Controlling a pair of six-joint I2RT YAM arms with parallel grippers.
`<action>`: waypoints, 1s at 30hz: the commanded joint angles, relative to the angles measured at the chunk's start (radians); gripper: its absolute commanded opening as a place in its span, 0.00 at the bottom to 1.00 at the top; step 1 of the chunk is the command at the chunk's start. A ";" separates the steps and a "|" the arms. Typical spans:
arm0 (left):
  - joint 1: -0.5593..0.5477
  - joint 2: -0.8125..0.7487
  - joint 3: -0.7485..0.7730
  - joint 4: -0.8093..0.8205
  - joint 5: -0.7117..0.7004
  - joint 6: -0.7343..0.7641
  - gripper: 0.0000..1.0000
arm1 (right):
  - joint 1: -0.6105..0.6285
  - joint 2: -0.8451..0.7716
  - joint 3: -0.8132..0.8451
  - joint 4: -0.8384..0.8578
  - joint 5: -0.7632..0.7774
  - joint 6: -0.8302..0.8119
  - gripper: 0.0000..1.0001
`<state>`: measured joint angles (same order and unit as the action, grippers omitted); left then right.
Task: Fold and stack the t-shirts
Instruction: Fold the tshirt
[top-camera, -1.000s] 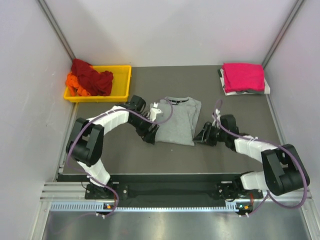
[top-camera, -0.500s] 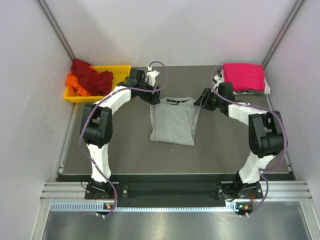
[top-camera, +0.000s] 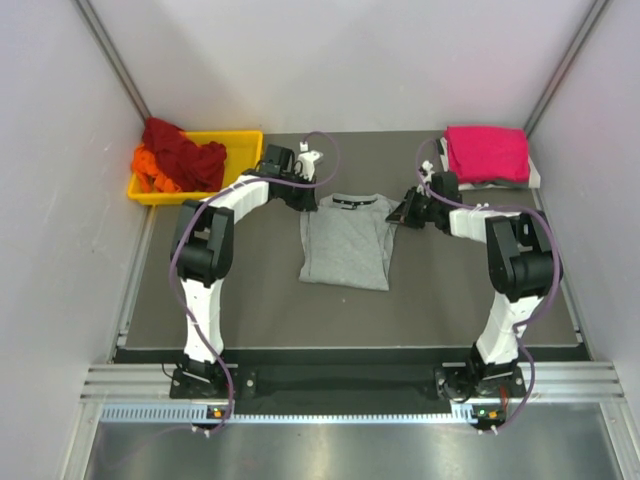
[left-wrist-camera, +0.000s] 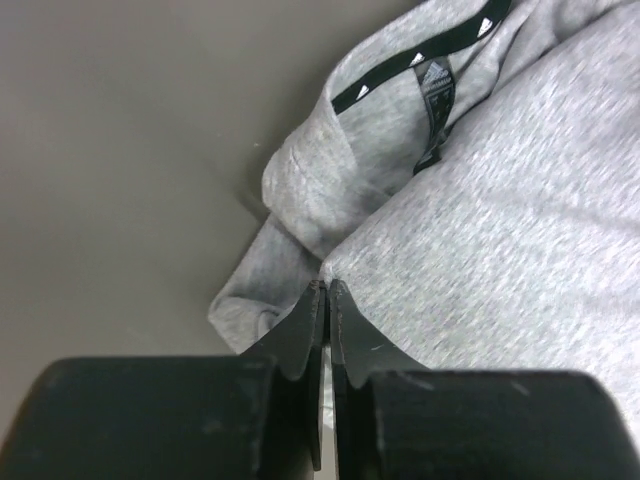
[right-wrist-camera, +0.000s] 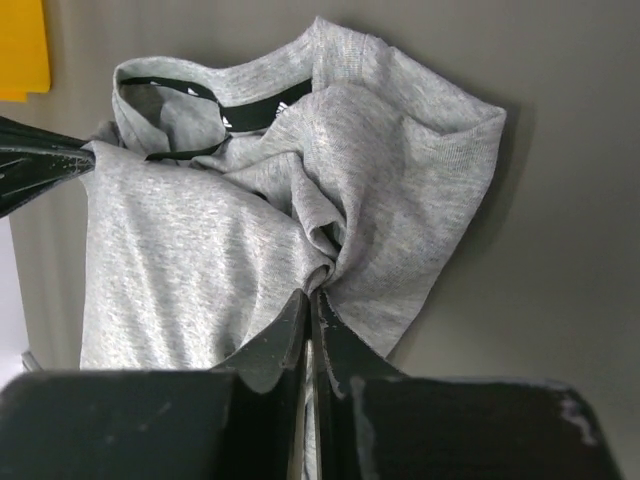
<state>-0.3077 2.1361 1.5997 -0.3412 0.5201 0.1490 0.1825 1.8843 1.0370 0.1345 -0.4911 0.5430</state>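
L gripper (left-wrist-camera: 326, 290): fingers are seen pressed together, only a hairline slit between them. An edge of the grey tee (top-camera: 345, 245) is pinched at the tips, at the folded upper layer on the shirt's left side, just below the dark collar (left-wrist-camera: 420, 65). Loose cloth is bunched beside the tips, w/ bare table (top-camera: 440, 290) beyond it.

R gripper (right-wrist-camera: 310, 295): fingers likewise closed flat on each other. Grey cloth is nipped at the tips and puckers are seen radiating from the pinch pt. The grip sits on the shirt's right side near the collar end; the sleeve area there is crumpled.

Both arms are stretched fwd over the table, wrists low, one at each top corner of the grey tee. Grey tee: lies approx. centre of the table, collar toward the far side, folded narrow, lower hem flat and square.

Pink tee (top-camera: 487, 153): folded, far right corner of the table, resting on a white-edged layer; what that layer is cannot be told. Close beside the R gripper.

Dark red tee (top-camera: 185, 150) and orange tee (top-camera: 150, 165): heaped unfolded in the yellow tray (top-camera: 245, 160), far left corner, orange at the left end.
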 joint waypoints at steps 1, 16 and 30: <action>-0.001 -0.050 -0.004 0.054 0.043 0.001 0.00 | 0.008 -0.017 0.018 0.060 -0.001 0.000 0.00; -0.001 -0.104 0.028 0.050 0.004 0.029 0.00 | 0.008 -0.093 0.086 -0.110 0.043 -0.083 0.36; -0.001 -0.085 -0.004 0.054 0.032 0.026 0.00 | 0.041 -0.133 -0.117 0.043 -0.043 0.060 0.32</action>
<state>-0.3084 2.0697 1.5963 -0.3290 0.5282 0.1638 0.2142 1.7924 0.9291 0.0914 -0.4877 0.5636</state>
